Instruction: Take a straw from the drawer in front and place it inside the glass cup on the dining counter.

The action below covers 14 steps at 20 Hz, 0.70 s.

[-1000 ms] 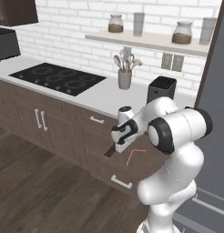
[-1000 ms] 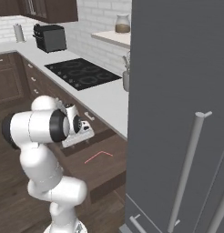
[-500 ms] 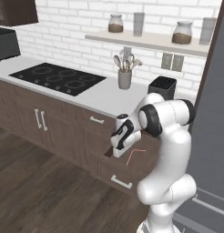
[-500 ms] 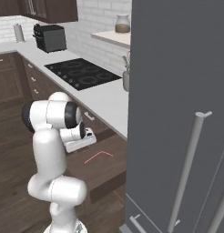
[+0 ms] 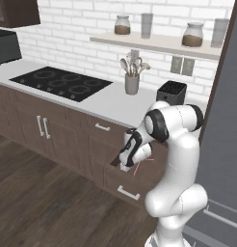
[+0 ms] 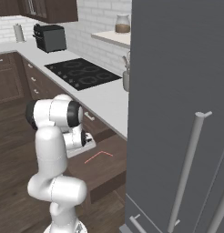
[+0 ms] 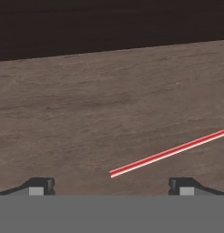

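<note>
1. Gripper (image 7: 111, 187) points down into the pulled-out drawer (image 6: 109, 170); jaws spread wide apart, nothing between them.
2. Hand view: both dark fingertips (image 7: 40, 186) sit at the bottom edge, well separated, over the brown wood floor of the drawer.
3. Straw (image 7: 166, 154) lies flat on the drawer floor, thin, red-pink, not touched by either finger. One end sits between the two fingertips, a bit above them in the hand view; the rest runs up-right to a bend at the right edge.
4. Right base view: straw (image 6: 98, 156) shows as a bent pink line on the drawer bottom, just beside the gripper (image 6: 84, 144).
5. Left base view: gripper (image 5: 126, 161) hangs over the open drawer (image 5: 139, 176) below the pale worktop (image 5: 106, 101); pink bit of straw (image 5: 138, 166) shows right next to it.
6. Black cooktop (image 5: 62, 83) is set into the worktop to the left; grey utensil holder (image 5: 132, 83) and a black toaster (image 5: 171, 92) stand at the back by the brick wall.
7. Shelf (image 5: 159, 42) above holds jars.
8. Tall grey fridge (image 6: 177, 113) stands right of the drawer.
</note>
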Available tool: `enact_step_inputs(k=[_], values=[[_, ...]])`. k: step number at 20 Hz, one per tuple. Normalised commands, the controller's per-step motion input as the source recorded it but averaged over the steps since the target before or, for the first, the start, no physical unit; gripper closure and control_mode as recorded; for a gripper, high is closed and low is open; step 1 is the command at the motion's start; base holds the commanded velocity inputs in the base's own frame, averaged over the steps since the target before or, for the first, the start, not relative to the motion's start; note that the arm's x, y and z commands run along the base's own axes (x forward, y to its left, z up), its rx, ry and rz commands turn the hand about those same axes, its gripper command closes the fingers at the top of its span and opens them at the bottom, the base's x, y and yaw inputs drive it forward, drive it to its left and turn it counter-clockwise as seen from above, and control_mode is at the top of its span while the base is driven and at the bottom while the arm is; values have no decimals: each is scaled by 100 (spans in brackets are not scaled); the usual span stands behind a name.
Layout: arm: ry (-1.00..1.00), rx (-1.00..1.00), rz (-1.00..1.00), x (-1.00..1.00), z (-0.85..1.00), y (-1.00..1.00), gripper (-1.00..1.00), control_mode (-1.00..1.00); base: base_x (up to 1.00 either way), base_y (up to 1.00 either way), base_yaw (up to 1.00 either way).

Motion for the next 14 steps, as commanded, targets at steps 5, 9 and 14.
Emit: enact_step_inputs(k=[5,9,14], values=[[0,2,2,-44,-5,31,-100,-100,0,0,0],[0,4,0,-60,3,41,-100,-100,0,0,0],[-1,6,-3,-28,59,8,-100,-100,0,0,0]])
